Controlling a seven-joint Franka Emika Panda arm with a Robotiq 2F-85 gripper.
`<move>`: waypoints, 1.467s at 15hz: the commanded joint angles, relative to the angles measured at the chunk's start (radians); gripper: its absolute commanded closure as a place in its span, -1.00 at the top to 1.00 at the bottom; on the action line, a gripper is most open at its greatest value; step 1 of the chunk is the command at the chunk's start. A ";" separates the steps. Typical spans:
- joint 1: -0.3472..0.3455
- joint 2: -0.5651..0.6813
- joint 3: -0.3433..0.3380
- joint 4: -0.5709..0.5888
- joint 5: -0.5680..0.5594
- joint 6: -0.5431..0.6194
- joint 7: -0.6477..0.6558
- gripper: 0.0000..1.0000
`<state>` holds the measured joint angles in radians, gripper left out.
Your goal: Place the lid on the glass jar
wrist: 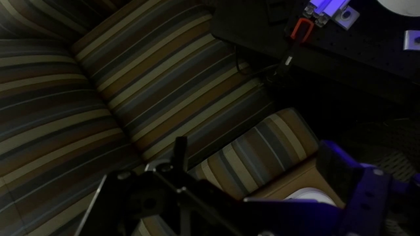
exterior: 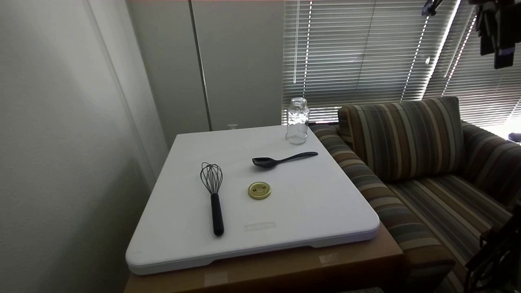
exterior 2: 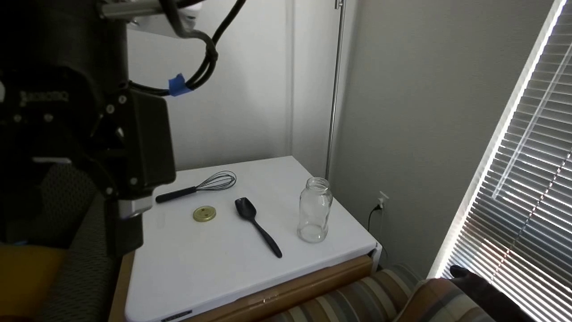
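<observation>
The lid, a flat gold disc (exterior: 259,190), lies on the white board; it also shows in an exterior view (exterior 2: 204,213). The clear glass jar (exterior: 297,122) stands upright with an open mouth near a corner of the board; it also shows in an exterior view (exterior 2: 314,210). My gripper (wrist: 255,157) is open with nothing between its fingers. It hangs above and off to the side of the board, apart from lid and jar. Part of it shows at the upper right of an exterior view (exterior: 497,44). Lid and jar are out of the wrist view.
A black spoon (exterior: 281,160) lies between lid and jar. A whisk with a black handle (exterior: 215,203) lies beside the lid. The white board (exterior: 171,228) rests on a brown box (exterior: 285,264). A striped armchair (exterior: 407,142) adjoins it. Walls and window blinds stand behind.
</observation>
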<state>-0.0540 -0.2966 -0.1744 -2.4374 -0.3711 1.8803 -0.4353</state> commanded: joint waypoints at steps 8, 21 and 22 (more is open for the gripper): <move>-0.001 0.038 0.011 0.021 0.028 0.012 -0.007 1.00; 0.088 0.340 0.148 0.215 0.250 0.083 -0.182 1.00; 0.087 0.371 0.156 0.237 0.257 0.083 -0.207 1.00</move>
<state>0.0560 0.0761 -0.0424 -2.2006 -0.1120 1.9654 -0.6451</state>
